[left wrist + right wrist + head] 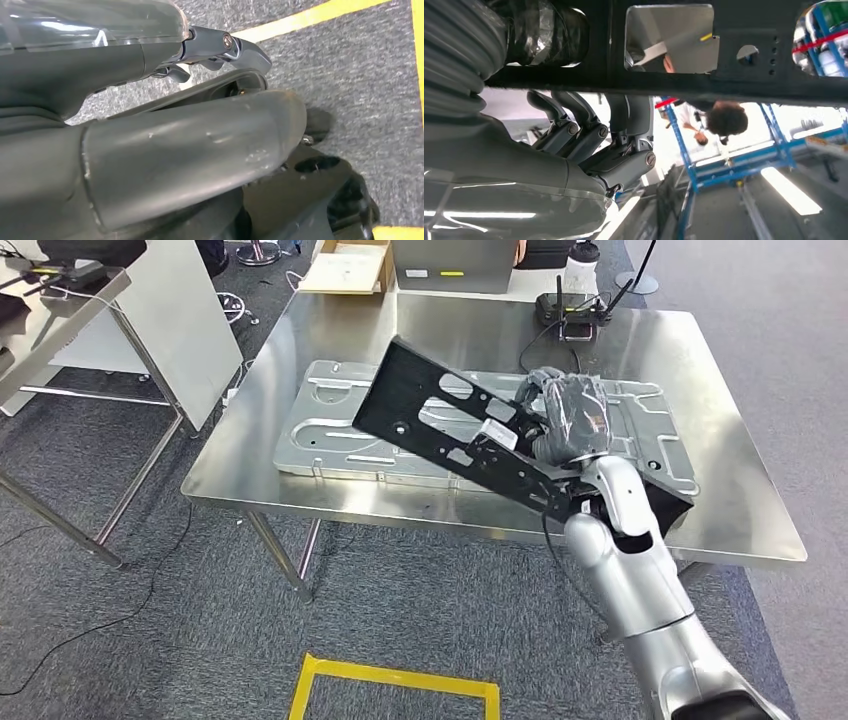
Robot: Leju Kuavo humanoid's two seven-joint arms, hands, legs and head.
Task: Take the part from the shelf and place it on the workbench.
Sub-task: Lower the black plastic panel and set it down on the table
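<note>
We see a large embossed grey sheet-metal panel (350,430) lying flat on the steel table. At the far edge stands a small black router-like box with upright antennas (572,308), a dark cable running from it. Beyond it rest an open cardboard box (345,267) and a grey rectangular case (452,265). Another steel table on thin metal legs (160,320) stands to the left. Yellow floor tape (395,685) marks the grey carpet. Through the right wrist view we see a dark-haired person (724,120) beside blue metal racking (744,167).

A factory workshop: a steel worktop (300,350) on grey carpet carries a stamped metal panel (330,435). Yellow floor tape (395,678) lies before the worktop, and blue racking (684,150) rises beyond it, with a person (719,117) beside.
</note>
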